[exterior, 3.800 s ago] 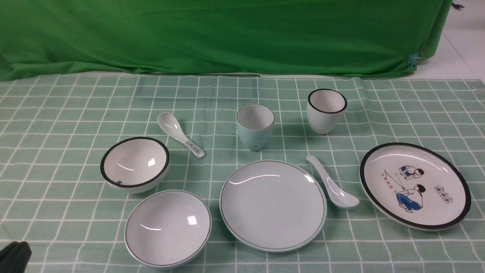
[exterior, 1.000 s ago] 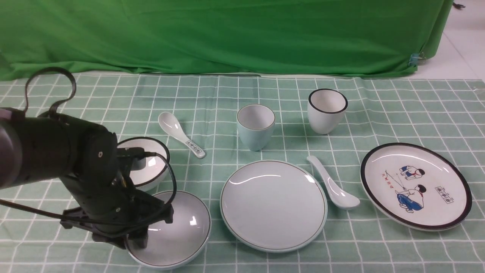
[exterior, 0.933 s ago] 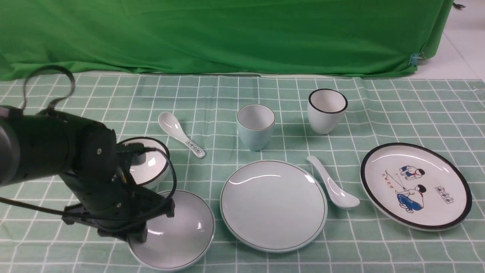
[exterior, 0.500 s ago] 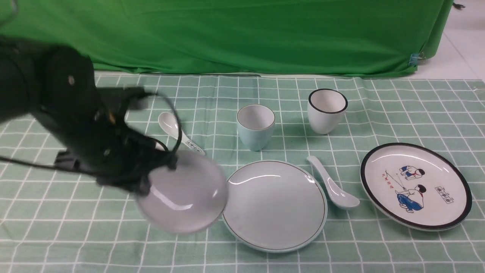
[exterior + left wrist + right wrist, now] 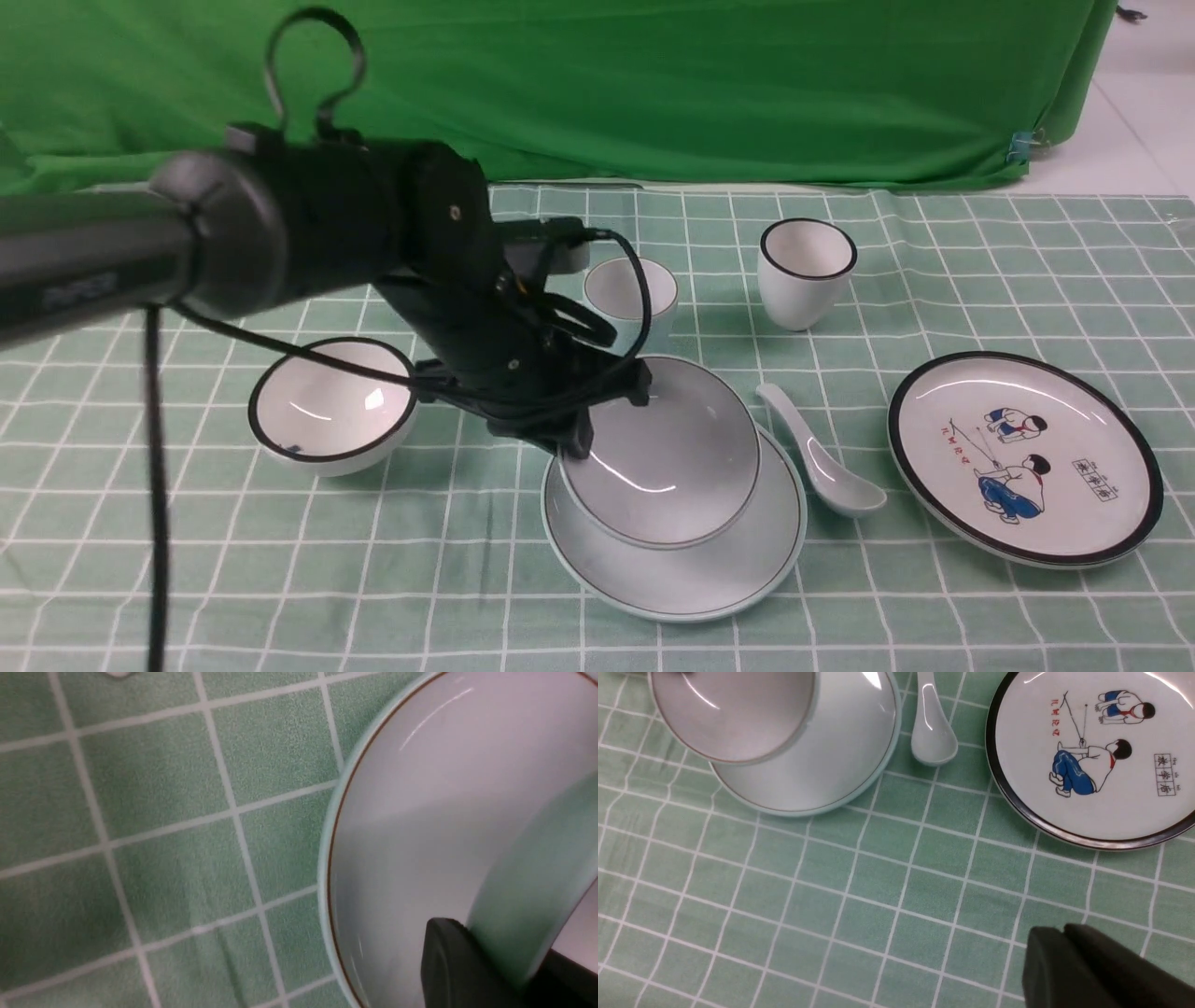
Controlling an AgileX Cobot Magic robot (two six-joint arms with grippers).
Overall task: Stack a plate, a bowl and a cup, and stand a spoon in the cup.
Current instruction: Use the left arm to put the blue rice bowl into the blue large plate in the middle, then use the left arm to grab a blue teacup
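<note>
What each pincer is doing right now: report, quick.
Left pincer: closed on the rim of the pale bowl.
Right pincer: nothing visible in it; open or closed can't be told.

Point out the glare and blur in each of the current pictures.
Front view: a bright streak on the pale bowl, glints in the black-rimmed bowl, the left forearm blurred; left wrist view: a thin glare arc on the plate, the held bowl's near edge soft; right wrist view: glare on both plates, the end effector out of focus.
</note>
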